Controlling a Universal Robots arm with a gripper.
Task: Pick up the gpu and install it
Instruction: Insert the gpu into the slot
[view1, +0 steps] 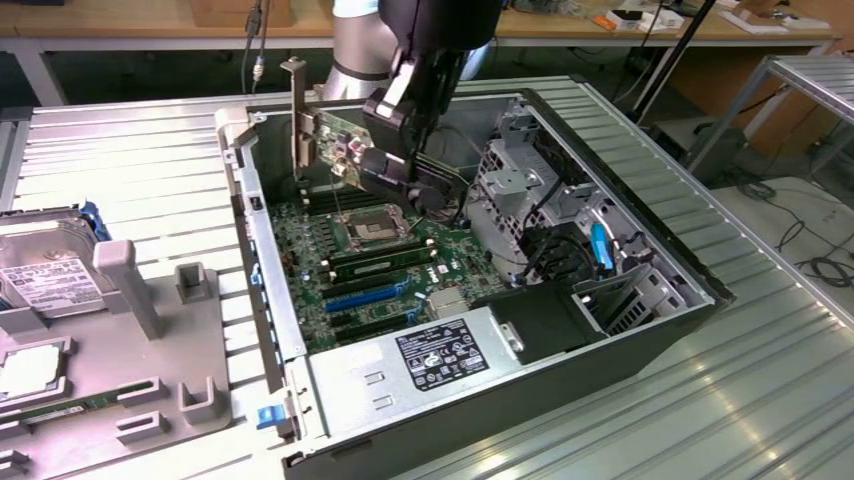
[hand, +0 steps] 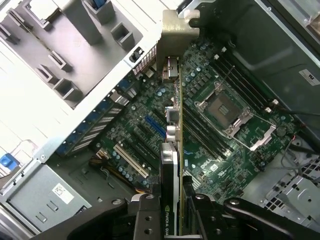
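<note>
Item: gpu (view1: 331, 140), gripped.
You see the gripper (view1: 384, 165) clamped on it, upper centre of the exterior view, card upright above the motherboard (view1: 310, 250) in the open case (view1: 667, 250).

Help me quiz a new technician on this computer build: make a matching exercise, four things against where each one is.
1. graphics card
2. hard drive
3. power supply
4. processor socket

A. on the grey tray beside the case
B. flat on the green board
C. silver box at the case's end, label up
D. held by the gripper above the board

Pairs: 1-D, 2-A, 3-C, 4-B.
</note>
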